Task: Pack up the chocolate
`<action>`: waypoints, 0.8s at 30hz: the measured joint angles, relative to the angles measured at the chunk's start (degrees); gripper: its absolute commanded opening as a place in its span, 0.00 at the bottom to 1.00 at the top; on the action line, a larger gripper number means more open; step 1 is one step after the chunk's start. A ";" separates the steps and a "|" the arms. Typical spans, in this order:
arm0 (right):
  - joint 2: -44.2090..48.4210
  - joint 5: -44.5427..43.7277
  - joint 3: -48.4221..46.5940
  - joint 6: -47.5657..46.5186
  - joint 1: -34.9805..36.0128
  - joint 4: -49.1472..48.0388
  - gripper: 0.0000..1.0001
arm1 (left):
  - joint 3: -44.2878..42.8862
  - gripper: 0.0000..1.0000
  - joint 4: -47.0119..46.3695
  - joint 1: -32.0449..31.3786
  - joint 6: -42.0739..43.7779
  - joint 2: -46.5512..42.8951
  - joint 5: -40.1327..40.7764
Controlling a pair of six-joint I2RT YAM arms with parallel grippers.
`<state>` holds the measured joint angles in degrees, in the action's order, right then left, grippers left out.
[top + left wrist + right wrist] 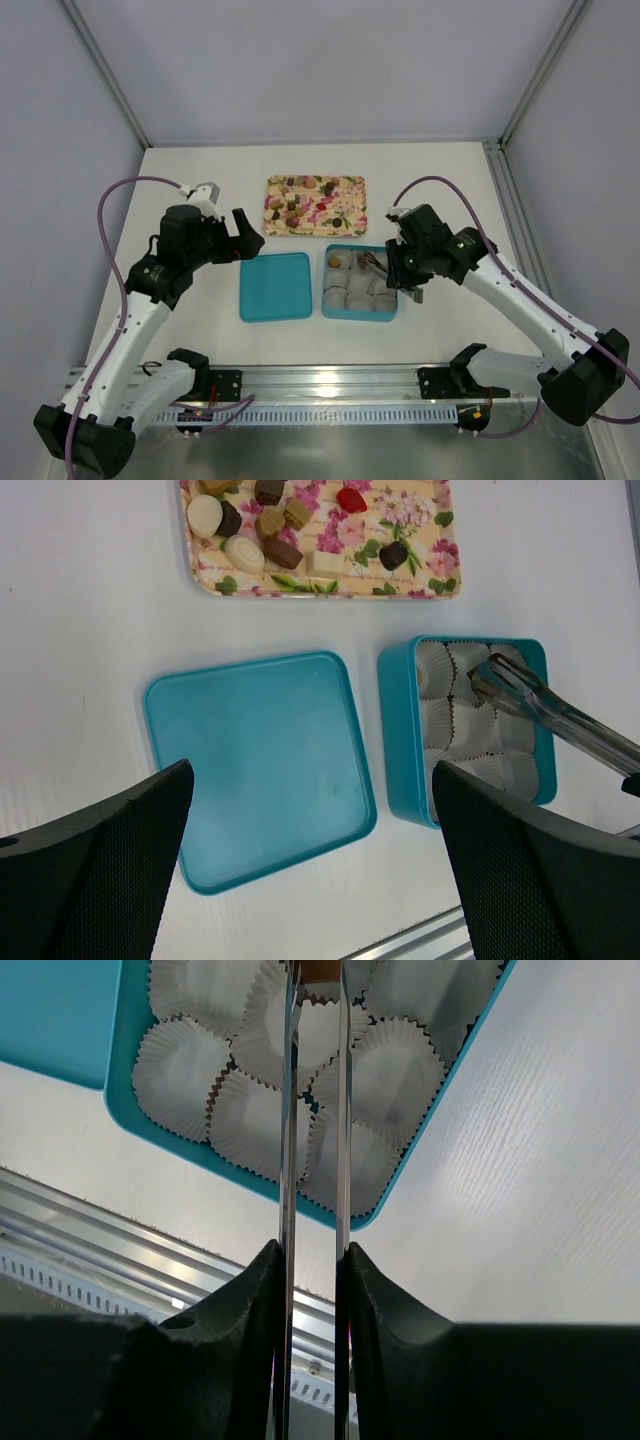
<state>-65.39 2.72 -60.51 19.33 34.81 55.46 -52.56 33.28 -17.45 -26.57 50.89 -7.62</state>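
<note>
Several small chocolates (295,205) lie on the flowered tray (345,190), also seen in the left wrist view (270,525). My right gripper (313,1250) is shut on metal tongs (290,1160), whose tips hold a brown piece (320,968) over the teal box (360,312) of white paper cups (180,1060). The tongs (560,715) reach over the box's far cups. One light piece (337,261) sits in the box's back left cup. My left gripper (312,770) is open and empty above the teal lid (260,760).
The lid (274,286) lies flat to the left of the box, the tray just behind both. A metal rail (330,385) runs along the near table edge. Frame posts stand at the back corners.
</note>
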 measured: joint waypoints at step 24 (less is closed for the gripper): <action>-2.16 -0.72 0.66 0.33 0.00 -2.60 0.41 | 0.00 1.00 0.02 0.00 0.02 0.00 0.00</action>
<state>-67.55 2.00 -59.86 19.66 34.81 52.86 -52.56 33.30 -17.45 -26.55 50.89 -7.62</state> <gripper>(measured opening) 0.431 0.996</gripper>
